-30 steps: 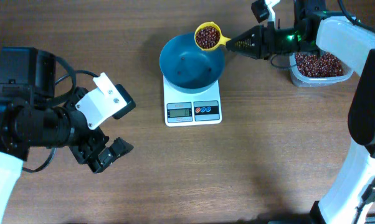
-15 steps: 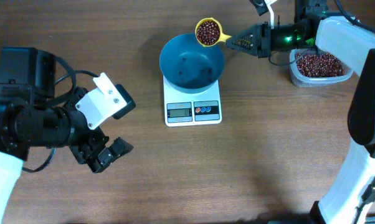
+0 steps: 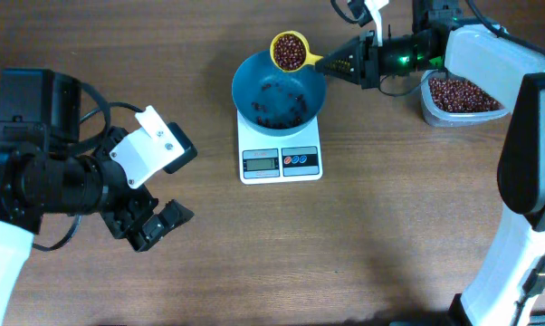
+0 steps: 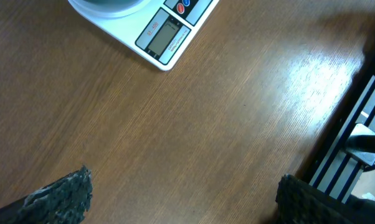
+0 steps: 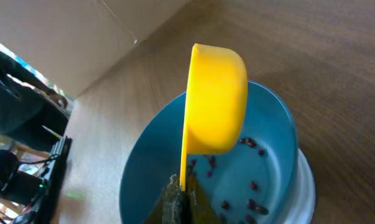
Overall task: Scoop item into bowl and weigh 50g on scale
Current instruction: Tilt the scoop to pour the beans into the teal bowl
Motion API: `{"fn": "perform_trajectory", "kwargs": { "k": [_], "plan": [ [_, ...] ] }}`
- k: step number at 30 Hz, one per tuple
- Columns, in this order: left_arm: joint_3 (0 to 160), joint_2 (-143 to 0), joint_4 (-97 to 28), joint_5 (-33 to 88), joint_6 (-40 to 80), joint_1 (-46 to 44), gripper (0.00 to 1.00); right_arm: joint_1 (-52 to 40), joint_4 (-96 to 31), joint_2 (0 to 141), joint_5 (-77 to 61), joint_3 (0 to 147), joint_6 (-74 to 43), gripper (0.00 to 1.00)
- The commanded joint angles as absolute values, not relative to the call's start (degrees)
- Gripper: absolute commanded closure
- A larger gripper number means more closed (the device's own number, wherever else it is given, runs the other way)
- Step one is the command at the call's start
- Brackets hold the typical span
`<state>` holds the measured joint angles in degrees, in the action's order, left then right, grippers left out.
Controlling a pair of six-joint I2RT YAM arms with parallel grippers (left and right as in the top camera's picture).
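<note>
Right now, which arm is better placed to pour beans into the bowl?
Right. The right gripper is shut on the yellow scoop, loaded with beans, at the far rim of the bowl; the left gripper is open, far from the scale.

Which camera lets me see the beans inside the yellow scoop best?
The overhead view: it looks straight down into the yellow scoop, showing the beans inside. The right wrist view shows only the scoop's outside, so those beans are hidden. The left wrist view doesn't show the scoop.

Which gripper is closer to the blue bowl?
Right. The right gripper holds a yellow scoop over the bowl's far rim; the left gripper sits open, far off to the bowl's left.
</note>
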<state>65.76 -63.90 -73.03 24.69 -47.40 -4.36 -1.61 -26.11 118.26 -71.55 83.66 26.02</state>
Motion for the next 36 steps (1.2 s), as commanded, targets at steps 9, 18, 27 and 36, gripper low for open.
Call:
{"fn": "perform_trajectory", "kwargs": {
  "k": [9, 18, 27, 36],
  "plan": [
    [65.7, -63.6, -73.1, 25.7, -48.1, -4.3, 0.01, -1.9, -24.6, 118.3, -69.7, 84.1, 35.4, 0.96],
    [65.7, -63.6, -73.1, 25.7, -48.1, -4.3, 0.01, -1.9, -24.6, 118.3, -65.3, 84.1, 46.3, 0.96],
    [65.7, -63.6, -73.1, 25.7, -48.1, -4.3, 0.01, -1.9, -24.1, 118.3, -62.6, 84.1, 54.7, 0.96],
    [65.7, -63.6, -73.1, 25.7, -48.1, -4.3, 0.01, -2.3, -22.0, 118.3, -57.9, 84.1, 61.3, 0.96]
  ]
}}
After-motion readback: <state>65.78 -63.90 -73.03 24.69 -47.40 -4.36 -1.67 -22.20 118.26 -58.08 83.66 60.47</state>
